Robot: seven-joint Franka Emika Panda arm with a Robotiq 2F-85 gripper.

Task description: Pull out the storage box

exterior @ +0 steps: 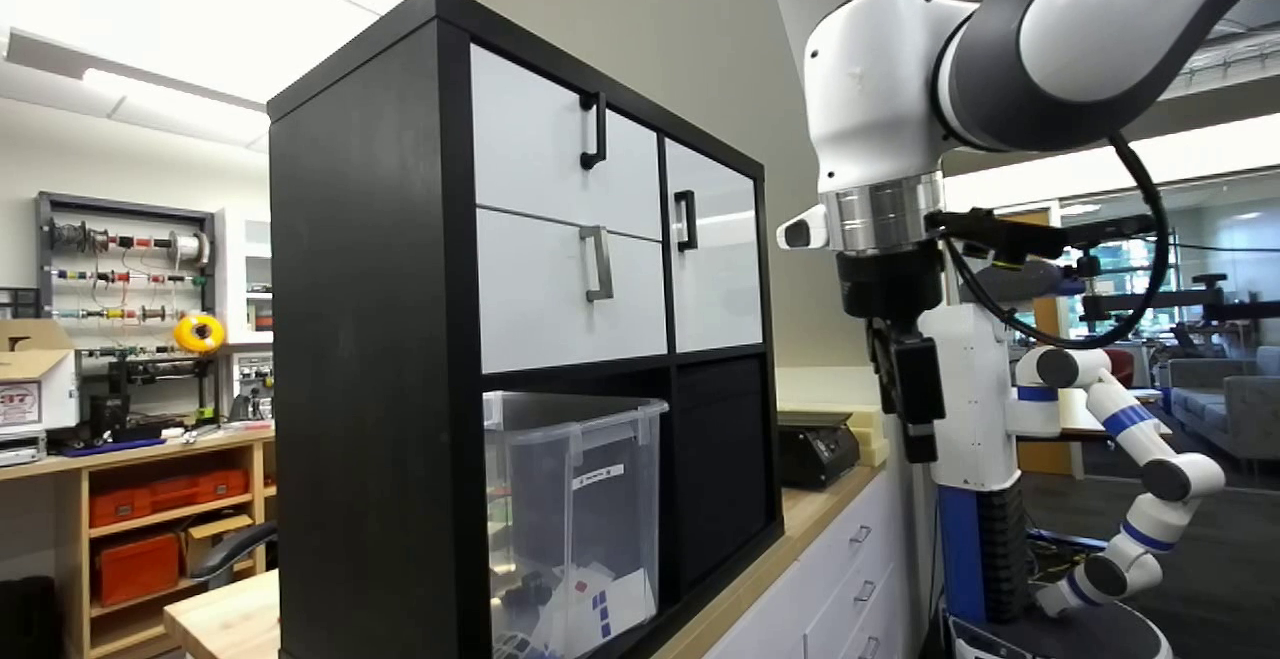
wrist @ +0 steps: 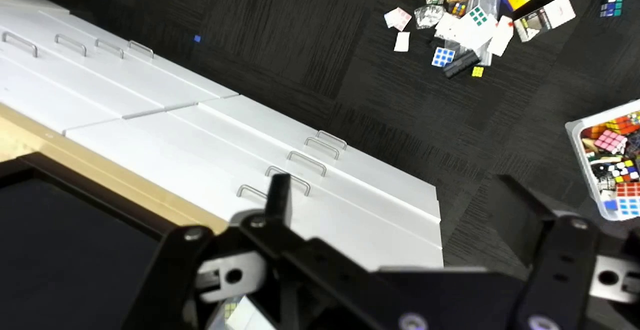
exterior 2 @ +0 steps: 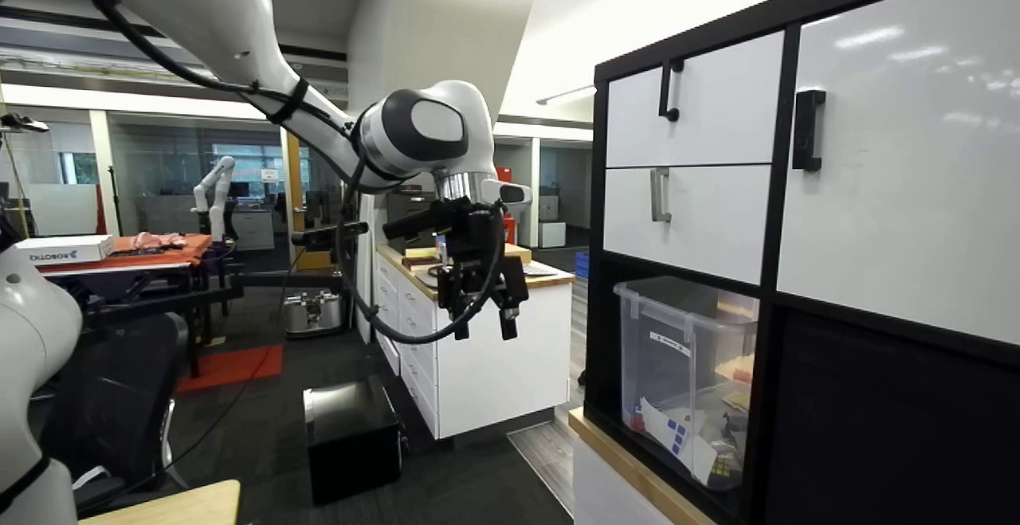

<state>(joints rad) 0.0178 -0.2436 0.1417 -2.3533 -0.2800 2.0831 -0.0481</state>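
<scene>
The storage box is a large translucent bin with a rimmed top. It sits in the lower cubby of the black shelf and holds papers and small items. It also shows in an exterior view. In the wrist view only a sliver of white paper and a cube, seemingly its contents, shows low down past the gripper. My gripper points down with its fingers wide apart and nothing between them. In both exterior views the gripper hangs in front of the shelf, apart from the box.
The black shelf has white drawers with protruding handles above the box. It stands on a wooden counter over white drawers with metal handles. Puzzle cubes, papers and another clear bin lie on the floor.
</scene>
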